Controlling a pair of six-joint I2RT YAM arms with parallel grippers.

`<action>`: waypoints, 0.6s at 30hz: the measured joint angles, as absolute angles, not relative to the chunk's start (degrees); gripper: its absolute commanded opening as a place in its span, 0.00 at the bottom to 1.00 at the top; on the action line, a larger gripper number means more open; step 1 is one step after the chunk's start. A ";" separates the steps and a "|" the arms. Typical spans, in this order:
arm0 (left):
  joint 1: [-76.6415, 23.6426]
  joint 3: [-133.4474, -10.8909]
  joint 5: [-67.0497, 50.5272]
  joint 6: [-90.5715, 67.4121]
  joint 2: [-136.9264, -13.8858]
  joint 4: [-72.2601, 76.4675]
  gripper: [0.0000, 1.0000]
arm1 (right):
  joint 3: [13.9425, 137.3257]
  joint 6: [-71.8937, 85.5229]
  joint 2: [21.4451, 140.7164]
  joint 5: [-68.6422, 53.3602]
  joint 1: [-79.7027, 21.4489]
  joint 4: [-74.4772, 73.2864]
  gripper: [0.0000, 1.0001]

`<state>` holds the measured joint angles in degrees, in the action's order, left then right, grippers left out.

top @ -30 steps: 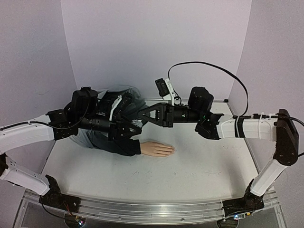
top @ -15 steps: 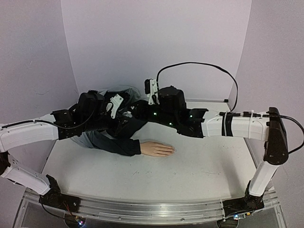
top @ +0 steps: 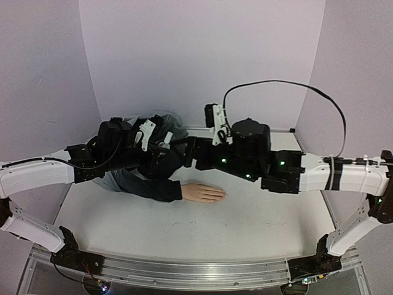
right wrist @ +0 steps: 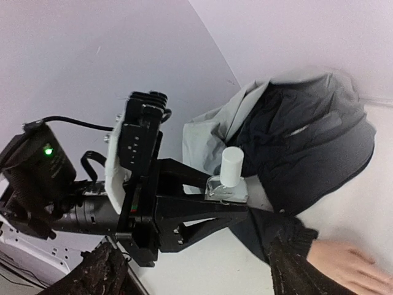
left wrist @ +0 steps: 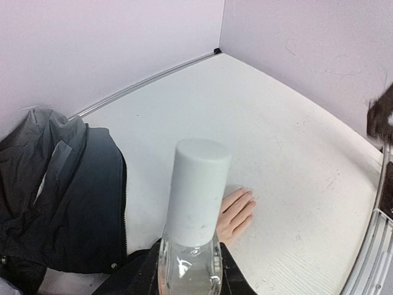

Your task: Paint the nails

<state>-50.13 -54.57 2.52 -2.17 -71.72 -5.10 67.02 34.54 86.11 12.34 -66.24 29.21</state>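
Lying below left tool [right wrist: 226,195] — nails [left wrist: 250,198]

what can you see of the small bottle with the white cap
The bottle is small, with a clear glass body and a tall, plain white cylindrical cap, still on. It stands upright in the left gripper, whose black fingers clamp the glass body; the cap sticks up free. It is held over the dark jacket sleeve, with the mannequin hand just beyond. Nothing else touches it.
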 measured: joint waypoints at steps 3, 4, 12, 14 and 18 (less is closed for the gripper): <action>-50.02 -54.50 -0.36 -3.36 -71.20 -4.34 0.00 | 61.91 32.18 78.70 10.79 -63.83 30.11 0.98; -49.95 -54.50 -2.13 -3.57 -71.07 -3.99 0.00 | 60.51 31.42 77.12 9.28 -62.37 30.65 0.98; -49.67 -56.84 -30.26 -5.43 -72.18 -3.38 0.00 | 51.88 24.75 74.65 -18.17 -52.66 39.29 0.89; -49.74 -58.48 -36.84 -6.28 -73.36 -2.94 0.00 | 51.20 24.18 75.13 -23.90 -52.86 41.76 0.83; -49.74 -60.38 -46.00 -7.90 -75.94 -2.46 0.00 | 51.31 23.81 76.40 -32.51 -53.36 46.54 0.69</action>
<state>-49.74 -60.38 -46.00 -7.90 -75.94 -2.46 51.31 23.81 76.40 -32.51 -53.36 46.54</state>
